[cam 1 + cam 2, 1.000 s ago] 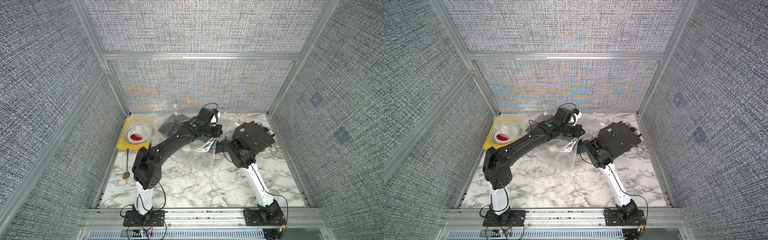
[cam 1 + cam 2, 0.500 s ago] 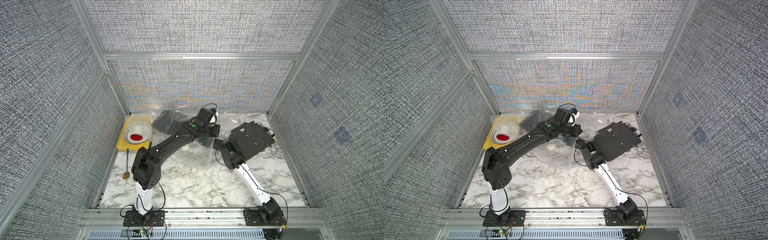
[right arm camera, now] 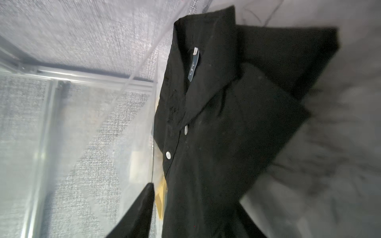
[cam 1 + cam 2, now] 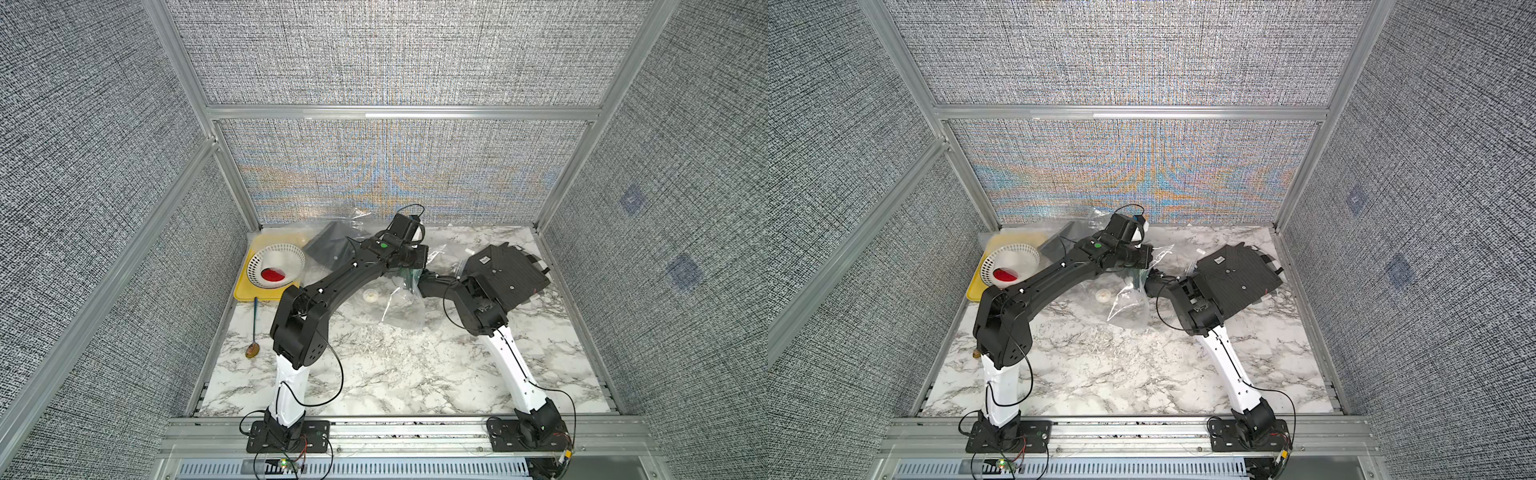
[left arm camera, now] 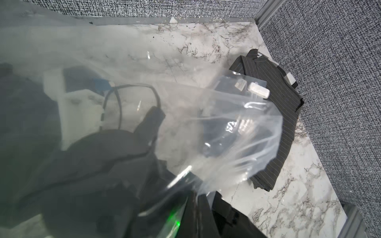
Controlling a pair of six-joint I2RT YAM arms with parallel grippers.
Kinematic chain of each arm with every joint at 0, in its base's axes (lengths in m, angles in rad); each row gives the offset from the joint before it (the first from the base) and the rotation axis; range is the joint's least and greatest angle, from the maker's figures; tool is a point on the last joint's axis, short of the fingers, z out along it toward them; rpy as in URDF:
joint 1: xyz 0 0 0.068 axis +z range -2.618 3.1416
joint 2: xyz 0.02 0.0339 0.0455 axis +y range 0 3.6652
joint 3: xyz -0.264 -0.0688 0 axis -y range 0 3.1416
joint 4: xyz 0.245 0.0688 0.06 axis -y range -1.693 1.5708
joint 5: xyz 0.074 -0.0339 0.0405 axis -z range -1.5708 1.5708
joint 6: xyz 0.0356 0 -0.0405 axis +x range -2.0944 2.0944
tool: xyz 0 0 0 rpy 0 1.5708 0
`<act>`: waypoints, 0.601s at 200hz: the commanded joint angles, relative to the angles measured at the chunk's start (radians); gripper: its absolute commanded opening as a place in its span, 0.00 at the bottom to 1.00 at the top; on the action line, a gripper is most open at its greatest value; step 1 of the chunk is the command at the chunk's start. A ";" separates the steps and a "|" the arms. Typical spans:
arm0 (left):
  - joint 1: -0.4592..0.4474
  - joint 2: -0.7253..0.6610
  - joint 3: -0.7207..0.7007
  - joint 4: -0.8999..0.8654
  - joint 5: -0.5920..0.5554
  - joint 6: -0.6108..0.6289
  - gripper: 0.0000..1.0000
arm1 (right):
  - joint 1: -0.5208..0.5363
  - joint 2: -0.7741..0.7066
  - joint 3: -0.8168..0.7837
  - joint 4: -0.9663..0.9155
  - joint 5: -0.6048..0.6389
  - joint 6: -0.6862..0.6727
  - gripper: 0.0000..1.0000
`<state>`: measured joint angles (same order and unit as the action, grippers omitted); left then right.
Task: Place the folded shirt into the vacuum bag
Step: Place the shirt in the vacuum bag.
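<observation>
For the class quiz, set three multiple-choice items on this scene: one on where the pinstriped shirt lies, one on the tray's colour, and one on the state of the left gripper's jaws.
1. Where does the pinstriped shirt lie?
A. hung on the back wall
B. flat on the marble table, on its right side
C. draped over the left arm

2. What colour is the tray under the white basket?
A. yellow
B. blue
C. green

3. How do the jaws of the left gripper stand?
A. wide open over bare marble
B. shut on the pinstriped shirt
C. shut on the clear plastic of the vacuum bag

Key:
1 B, since both top views show it lying flat on the marble.
2 A, since a yellow rim shows beside the basket.
3 C, since the left wrist view shows the plastic pinched at the jaws.
</observation>
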<state>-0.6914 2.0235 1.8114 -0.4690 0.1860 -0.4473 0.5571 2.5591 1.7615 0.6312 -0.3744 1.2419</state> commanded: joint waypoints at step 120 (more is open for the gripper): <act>0.037 -0.028 -0.006 -0.009 -0.019 0.009 0.00 | -0.026 -0.182 -0.422 0.114 -0.087 0.007 0.84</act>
<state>-0.6640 1.9934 1.8091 -0.4259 0.3080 -0.4461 0.5297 2.3379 1.3468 0.7326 -0.4503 1.2011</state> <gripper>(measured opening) 0.049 0.837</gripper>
